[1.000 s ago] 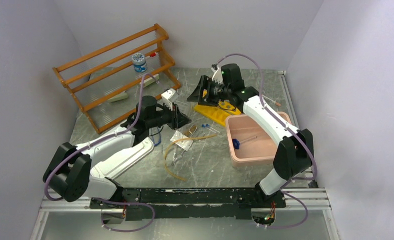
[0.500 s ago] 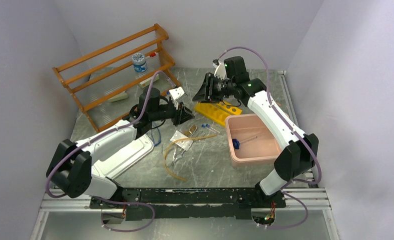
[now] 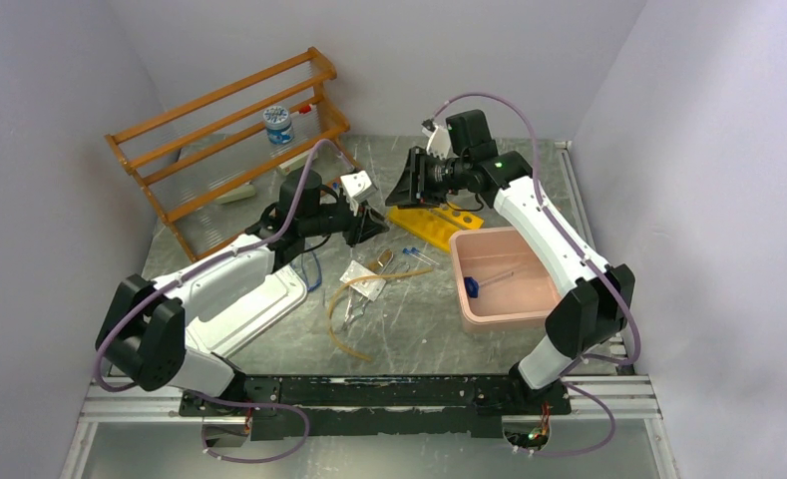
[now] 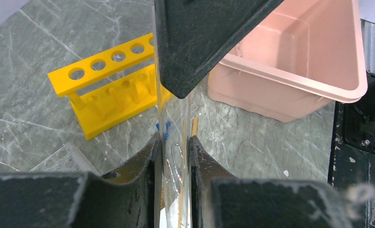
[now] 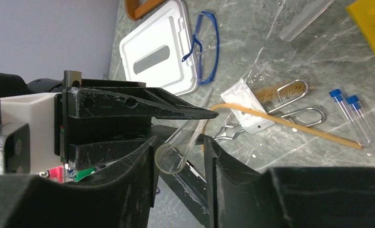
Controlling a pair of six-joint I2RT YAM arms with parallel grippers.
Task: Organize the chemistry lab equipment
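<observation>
The clear tube point(image 5: 185, 133), a thin-walled glass cylinder with a round open mouth and smooth, see-through sides, hangs in the air between the two arms, above the grey, white-veined stone-look table point(image 4: 28, 42). The left gripper point(image 4: 172, 142) has its matte black, scuffed fingers drawn in tight against the tube's sides, pinching it near one end. The right gripper point(image 5: 179, 140) faces it from the far side, its rough black fingers set narrowly either side of the tube's open mouth. A sliver of space shows on one side, so the views do not settle whether it grips. In the left wrist view, a yellow rack point(image 4: 107, 80) stands beyond the tube. It is hard glossy plastic with a row of round holes in its top bar and pegs along its base. Just beside it stands a pale pink bin point(image 4: 290, 80), smooth-walled with a rolled rim. Under the tube, loose on the table, a tan rubber hose point(image 5: 290, 124) curves past a flat white packet point(image 5: 247, 104). Near them lie a bristly brown brush point(image 5: 271, 92) with a wire loop handle and two slim blue-capped tubes point(image 5: 351, 116). Blue-rimmed safety glasses point(image 5: 206, 47) touch the edge of a rounded white plastic lid point(image 5: 159, 50).
</observation>
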